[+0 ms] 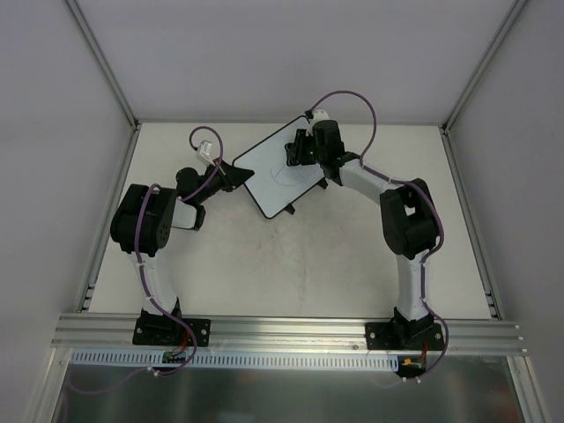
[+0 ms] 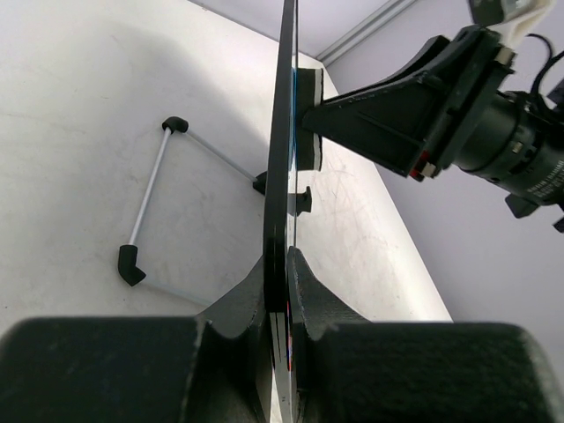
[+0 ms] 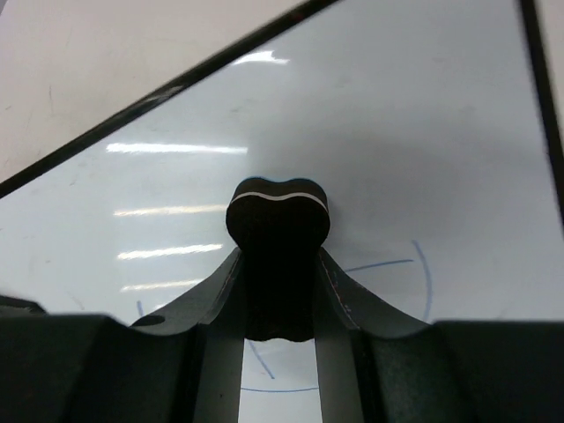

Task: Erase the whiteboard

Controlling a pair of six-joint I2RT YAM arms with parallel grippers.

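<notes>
Well, over the pale flat table point(image 1: 291, 264), at its far middle, the small white rectangular whiteboard with thin black rim point(image 1: 280, 172) could twist or slip if the wipe presses hard, since only one edge is pinched. Left hand point(image 2: 284, 264) is clenched on that edge. Right hand point(image 1: 298, 152) is clenched on a little black eraser block point(image 3: 278, 216), pressed to the board face beside unwiped thin blue pen lines point(image 3: 423, 282).

Plain grey walls point(image 1: 264, 53) enclose a scuffed white table point(image 1: 291, 264) — aluminium rail point(image 1: 291, 330) along its near edge.
</notes>
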